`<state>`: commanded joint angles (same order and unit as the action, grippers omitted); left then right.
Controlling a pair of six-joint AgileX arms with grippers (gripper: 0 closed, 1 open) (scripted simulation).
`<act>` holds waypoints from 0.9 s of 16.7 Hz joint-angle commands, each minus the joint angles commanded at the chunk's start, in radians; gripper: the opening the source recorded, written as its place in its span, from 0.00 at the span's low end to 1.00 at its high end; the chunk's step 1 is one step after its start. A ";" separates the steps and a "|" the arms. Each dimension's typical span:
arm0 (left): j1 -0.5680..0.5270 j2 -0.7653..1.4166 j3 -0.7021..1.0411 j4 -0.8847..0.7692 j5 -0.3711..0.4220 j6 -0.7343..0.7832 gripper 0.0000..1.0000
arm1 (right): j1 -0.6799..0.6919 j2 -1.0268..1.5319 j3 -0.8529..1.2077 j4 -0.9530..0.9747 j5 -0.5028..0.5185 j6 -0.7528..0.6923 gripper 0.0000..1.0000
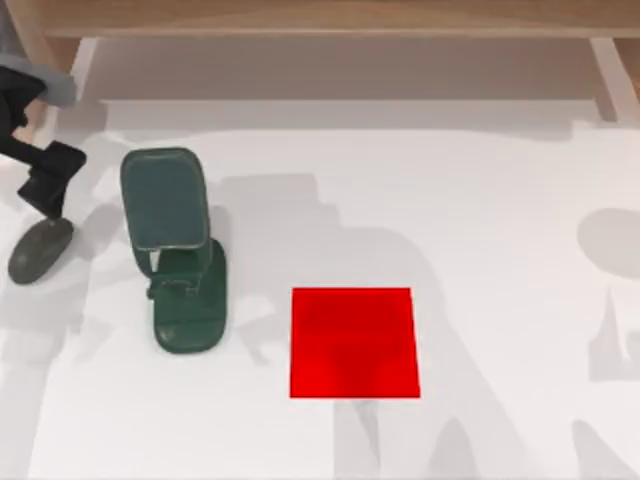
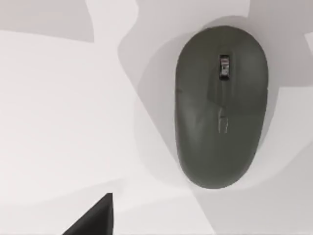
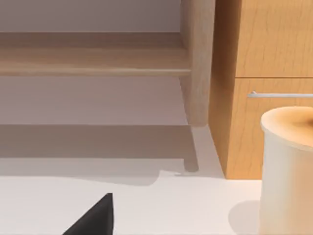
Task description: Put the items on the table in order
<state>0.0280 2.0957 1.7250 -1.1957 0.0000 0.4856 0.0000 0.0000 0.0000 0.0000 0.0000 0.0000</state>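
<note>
Black against the white table (image 1: 480,200), the left gripper (image 1: 47,185) hangs just above the grey-green mouse (image 1: 40,250) at the table's left edge; I cannot tell how far its fingers are spread, and it holds nothing I can see. The green phone (image 1: 165,200) stand (image 1: 190,305) is nearby, empty, with the red square (image 1: 354,342) further right. Risk: an off-centre descent could skid the rounded mouse off the edge. The right arm is parked, facing a wooden shelf (image 3: 98,58).
</note>
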 joint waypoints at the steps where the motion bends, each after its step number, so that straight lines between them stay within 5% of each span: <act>1: 0.000 0.000 0.000 0.000 0.000 0.000 1.00 | 0.000 0.000 0.000 0.000 0.000 0.000 1.00; 15: 0.002 0.100 -0.205 0.305 0.001 0.003 1.00 | 0.000 0.000 0.000 0.000 0.000 0.000 1.00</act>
<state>0.0301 2.1953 1.5200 -0.8906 0.0009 0.4891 0.0000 0.0000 0.0000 0.0000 0.0000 0.0000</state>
